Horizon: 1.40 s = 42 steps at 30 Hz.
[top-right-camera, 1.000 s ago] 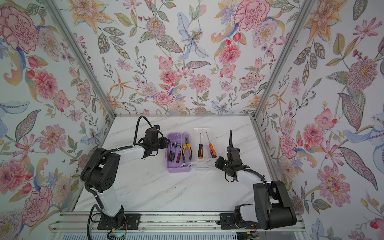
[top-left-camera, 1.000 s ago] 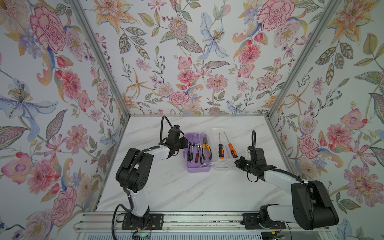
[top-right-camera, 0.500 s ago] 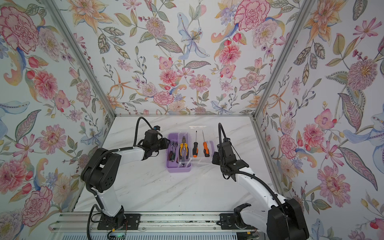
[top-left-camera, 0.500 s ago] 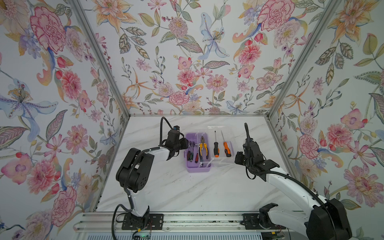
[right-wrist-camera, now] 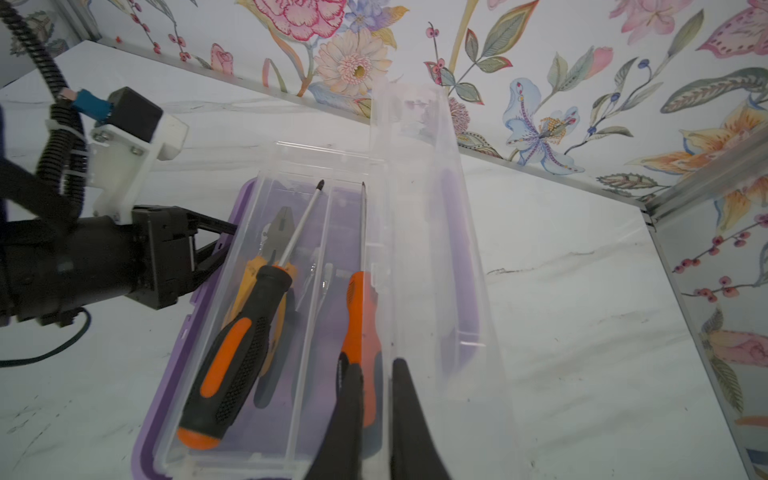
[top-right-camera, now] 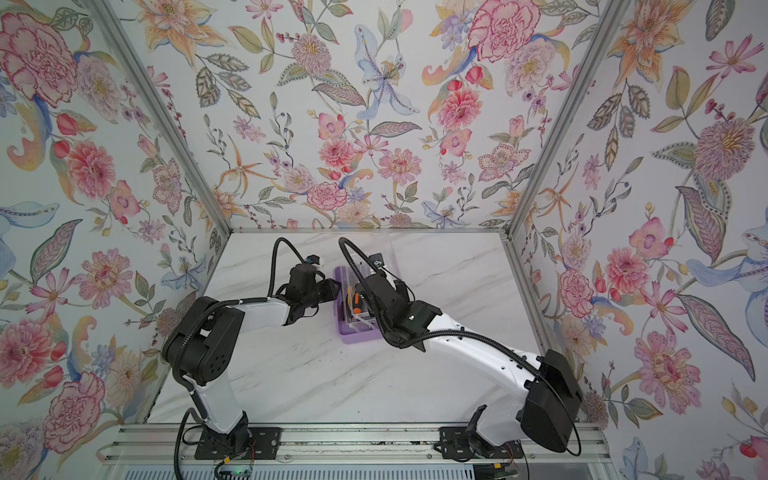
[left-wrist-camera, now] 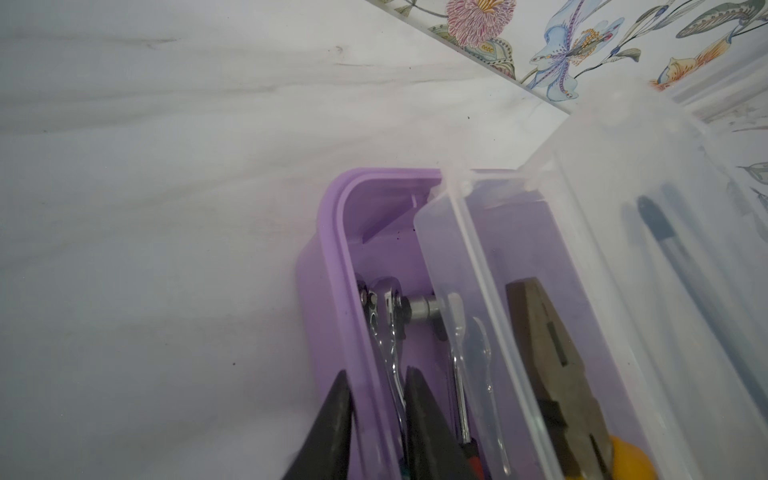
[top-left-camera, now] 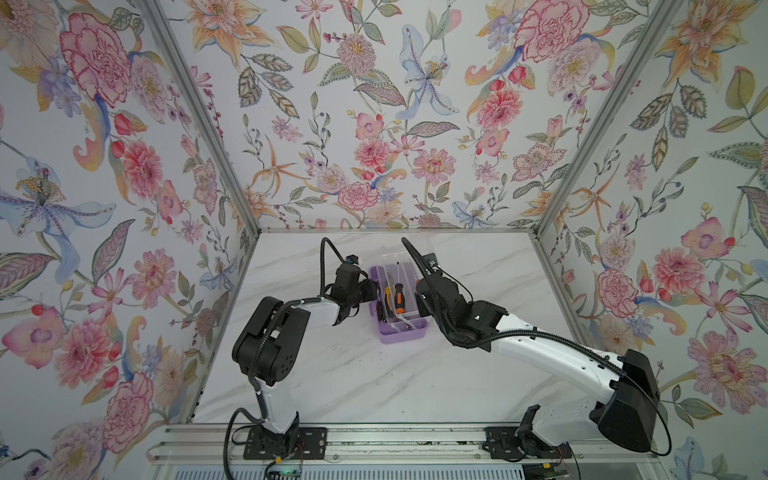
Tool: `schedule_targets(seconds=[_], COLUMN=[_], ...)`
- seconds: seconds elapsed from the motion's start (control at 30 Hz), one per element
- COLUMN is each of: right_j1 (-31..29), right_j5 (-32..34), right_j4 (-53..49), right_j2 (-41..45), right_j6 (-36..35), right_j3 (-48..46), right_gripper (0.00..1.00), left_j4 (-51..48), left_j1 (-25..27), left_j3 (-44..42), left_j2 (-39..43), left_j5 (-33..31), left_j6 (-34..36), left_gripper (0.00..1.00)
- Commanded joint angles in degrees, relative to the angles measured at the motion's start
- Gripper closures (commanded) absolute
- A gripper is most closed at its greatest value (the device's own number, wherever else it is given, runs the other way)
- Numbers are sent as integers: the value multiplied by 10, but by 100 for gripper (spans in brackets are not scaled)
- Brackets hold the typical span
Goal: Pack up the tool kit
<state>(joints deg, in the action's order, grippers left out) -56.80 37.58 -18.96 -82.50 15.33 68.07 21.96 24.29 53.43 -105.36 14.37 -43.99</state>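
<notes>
The marble counter (top-left-camera: 353,382) is seen with the box (top-left-camera: 401,330) at its middle. Its long axis is run from the near edge toward the back wall. Both arms are brought in on it, the left arm (top-left-camera: 307,311) at the left long side and the right arm (top-left-camera: 540,345) at the right.

The clear lid (right-wrist-camera: 419,232) is held part-way over the box, tilted, and is hinged along the right long side as far as can be judged. Two screwdrivers (right-wrist-camera: 237,353) are seen against the clear plastic, shafts pointed at the back wall. Below them the pliers (left-wrist-camera: 552,353) are laid in the box the same way. The ratchets (left-wrist-camera: 386,316) are packed along the left wall.

Now the grips. The right fingers (right-wrist-camera: 347,419) are closed tight on a long edge of the lid at its near end. The left fingers (left-wrist-camera: 332,419) are set astride the left wall, one outside and one inside beside a ratchet handle. They are slightly open, and the wall sits loosely between them.

So the closing is judged to be the right arm's. The lid is to be swung down and leftward, straight toward the left fingers. The inner finger is placed where the lid's edge must land, so it would need to be cleared before the lid can be seated.
</notes>
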Motion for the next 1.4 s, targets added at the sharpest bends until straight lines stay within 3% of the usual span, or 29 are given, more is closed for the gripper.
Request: schedule_targets(seconds=[0.0,0.07,0.2,0.43,0.7,0.83,1.07,1.23,1.37], right_j1=[-48,-56,-57,-13,86,116,169,193,230], right_j5=[-123,-158,-212,-263,-308,-340,-384,-384,-375], right_j4=[6,-4,-2,26,85,90,66,55,76], right_j2=[-29,-36,-17,36,38,-3,-92,-174,-252], right_j6=[-3,0,17,62,85,76,62,38,27], right_j3=[35,48,49,17,-32,-12,55,131,201], right_gripper=[76,59,47,45,46,46,46,46,46], left_j4=[7,4,0,25,-8,-17,-71,-129,-151], left_j1=[15,15,15,23,87,87,58,56,55], left_j3=[-16,-16,-22,-54,-36,-53,-84,-91,-98], left_j2=[18,20,27,57,64,74,136,208,235], left_j5=[11,9,0,-13,-51,-60,-76,-117,-120], left_j6=[-11,-13,-21,-53,-31,-31,-19,11,18], left_gripper=[74,72,70,70,70,68,58,52,54])
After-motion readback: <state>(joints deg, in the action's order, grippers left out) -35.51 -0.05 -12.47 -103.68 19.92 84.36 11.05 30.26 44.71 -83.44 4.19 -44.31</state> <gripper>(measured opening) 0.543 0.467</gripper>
